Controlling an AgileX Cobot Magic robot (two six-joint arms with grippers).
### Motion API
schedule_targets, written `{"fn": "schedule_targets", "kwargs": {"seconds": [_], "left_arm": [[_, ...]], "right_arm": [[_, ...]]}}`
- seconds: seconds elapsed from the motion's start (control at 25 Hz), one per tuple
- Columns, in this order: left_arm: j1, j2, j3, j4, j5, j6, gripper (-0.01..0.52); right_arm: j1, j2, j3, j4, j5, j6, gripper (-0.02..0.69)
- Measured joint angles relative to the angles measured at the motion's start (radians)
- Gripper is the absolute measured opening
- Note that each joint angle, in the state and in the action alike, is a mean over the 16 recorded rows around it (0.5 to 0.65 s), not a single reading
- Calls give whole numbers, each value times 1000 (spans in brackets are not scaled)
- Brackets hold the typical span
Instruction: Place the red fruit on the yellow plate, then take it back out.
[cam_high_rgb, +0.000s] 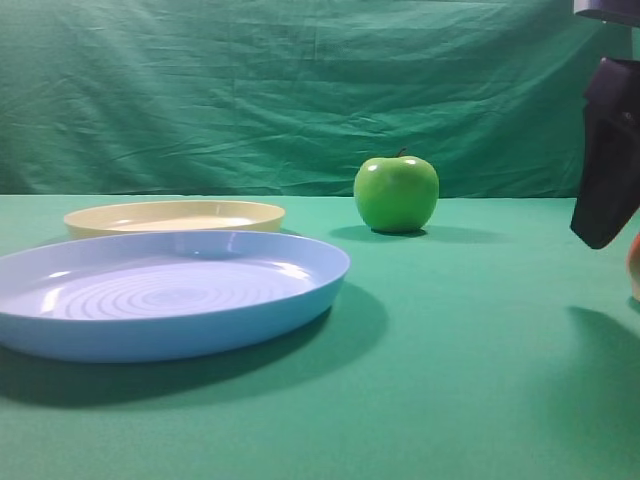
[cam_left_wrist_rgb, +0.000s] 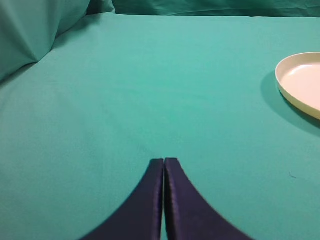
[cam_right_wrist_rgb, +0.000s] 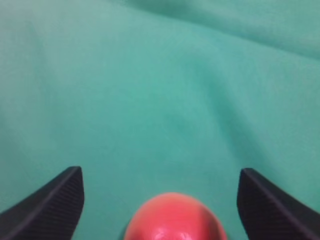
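Observation:
The red fruit (cam_right_wrist_rgb: 175, 217) lies on the green cloth at the bottom of the right wrist view, between the wide-apart fingers of my right gripper (cam_right_wrist_rgb: 160, 172), which touch nothing. In the exterior view only a sliver of the red fruit (cam_high_rgb: 634, 265) shows at the right edge, below a dark finger of the right gripper (cam_high_rgb: 606, 150). The yellow plate (cam_high_rgb: 175, 216) sits at the back left, behind the blue plate; the left wrist view shows the yellow plate (cam_left_wrist_rgb: 302, 82) at its right edge. My left gripper (cam_left_wrist_rgb: 164, 161) is shut and holds nothing, above bare cloth.
A large light blue plate (cam_high_rgb: 165, 295) with concentric rings stands at the front left. A glossy green apple (cam_high_rgb: 396, 193) sits at the back centre. A green cloth backdrop (cam_high_rgb: 300, 90) hangs behind the table.

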Motion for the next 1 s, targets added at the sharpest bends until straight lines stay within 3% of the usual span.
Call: {"fn": "schedule_targets", "kwargs": {"seconds": [0.4, 0.56, 0.72, 1.0], "left_arm": [[0, 0, 0, 0, 0, 0, 0], [0, 0, 0, 0, 0, -1, 0], [0, 0, 0, 0, 0, -1, 0], [0, 0, 0, 0, 0, 0, 0]], "right_arm": [[0, -250, -115, -2, 263, 2, 143], [0, -369, -139, -3, 347, 3, 41], [0, -492, -149, 4, 406, 4, 3], [0, -694, -151, 27, 464, 9, 0]]}}
